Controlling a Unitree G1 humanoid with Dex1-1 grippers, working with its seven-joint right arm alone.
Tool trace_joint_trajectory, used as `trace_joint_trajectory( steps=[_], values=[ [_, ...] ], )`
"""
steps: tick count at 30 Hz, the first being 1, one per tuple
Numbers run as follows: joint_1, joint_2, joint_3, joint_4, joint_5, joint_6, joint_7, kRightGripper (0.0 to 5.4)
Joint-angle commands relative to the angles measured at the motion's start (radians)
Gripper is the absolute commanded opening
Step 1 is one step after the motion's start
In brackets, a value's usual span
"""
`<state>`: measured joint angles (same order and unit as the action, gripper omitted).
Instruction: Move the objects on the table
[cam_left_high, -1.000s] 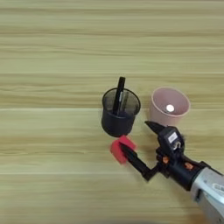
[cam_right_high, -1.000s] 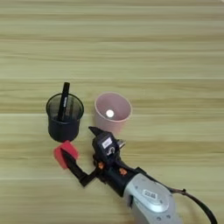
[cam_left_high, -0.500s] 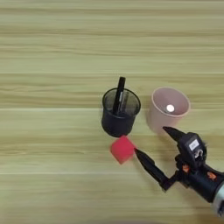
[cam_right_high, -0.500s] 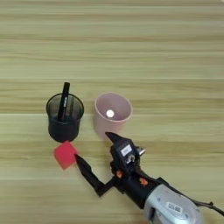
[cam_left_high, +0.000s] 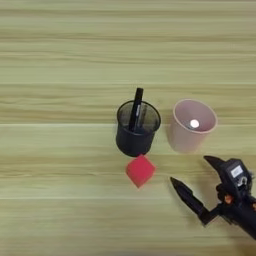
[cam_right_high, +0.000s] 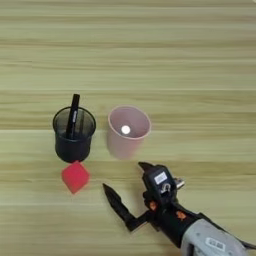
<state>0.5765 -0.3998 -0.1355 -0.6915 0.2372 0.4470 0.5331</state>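
Released and left behind, the red cube (cam_left_high: 140, 170) sits by the pen cup (cam_left_high: 136, 129); the tool (cam_right_high: 125, 180), spread wide and empty, has withdrawn. Next likely calls for choosing another object.

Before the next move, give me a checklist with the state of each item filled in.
1. Tool open, nothing between its fingers: ok.
2. Cube free on the table, apart from the tool: ok.
3. Pen standing in the mesh cup: ok.
4. Pink cup upright: ok.
5. White tip showing inside the pink cup: ok; the stick below it: cannot tell.
6. Gap between cube and mesh cup: cannot tell.
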Motion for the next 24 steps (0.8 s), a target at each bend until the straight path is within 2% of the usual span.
trace_joint_trajectory(
  steps=[1,8,14,20,24],
  values=[
    [-0.012,-0.026,-0.062,-0.028,0.002,-0.032,-0.014,5.36],
    [-0.025,-0.011,-0.075,-0.012,-0.013,-0.038,-0.029,5.36],
    [-0.037,0.002,-0.058,0.011,-0.028,-0.041,-0.040,5.36],
    [-0.080,0.052,-0.029,0.084,-0.038,-0.057,-0.079,5.36],
    [-0.094,0.072,0.004,0.119,-0.070,-0.087,-0.099,5.36]
  ],
)
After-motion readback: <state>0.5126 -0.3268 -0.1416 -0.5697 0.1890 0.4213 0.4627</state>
